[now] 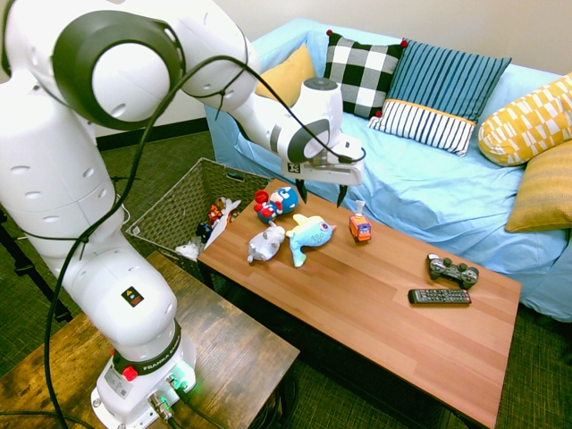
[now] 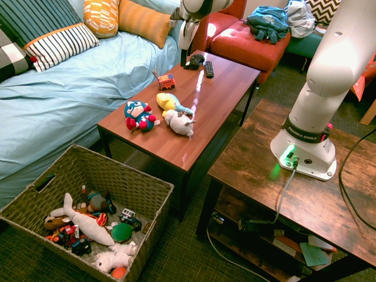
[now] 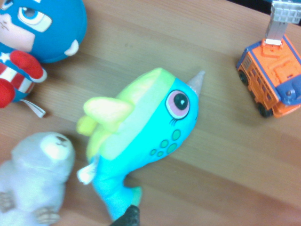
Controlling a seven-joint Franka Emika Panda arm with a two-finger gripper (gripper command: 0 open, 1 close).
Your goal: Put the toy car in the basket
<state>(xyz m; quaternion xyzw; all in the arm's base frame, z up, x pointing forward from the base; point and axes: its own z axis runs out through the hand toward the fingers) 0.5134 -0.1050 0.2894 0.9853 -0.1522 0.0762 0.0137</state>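
The toy car (image 1: 360, 226) is tiny, orange with blue details and a whitish top, and stands on the wooden coffee table (image 1: 384, 313) near its sofa-side edge. It shows again from the other side (image 2: 165, 80) and close up (image 3: 273, 82). My gripper (image 1: 320, 193) hangs open and empty above the table, a little left of the car and over the blue-and-yellow plush fish (image 1: 308, 234). The basket (image 1: 179, 201), woven and grey-brown with sloping sides, stands on the floor off the table's left end (image 2: 88, 167), with several toys inside.
A red-and-blue plush figure (image 1: 273, 204) and a grey plush (image 1: 266, 243) lie beside the fish. A game controller (image 1: 452, 270) and a remote (image 1: 439, 296) sit further right. The blue sofa (image 1: 420, 179) runs behind the table, and a dark side table (image 1: 223, 357) stands in front.
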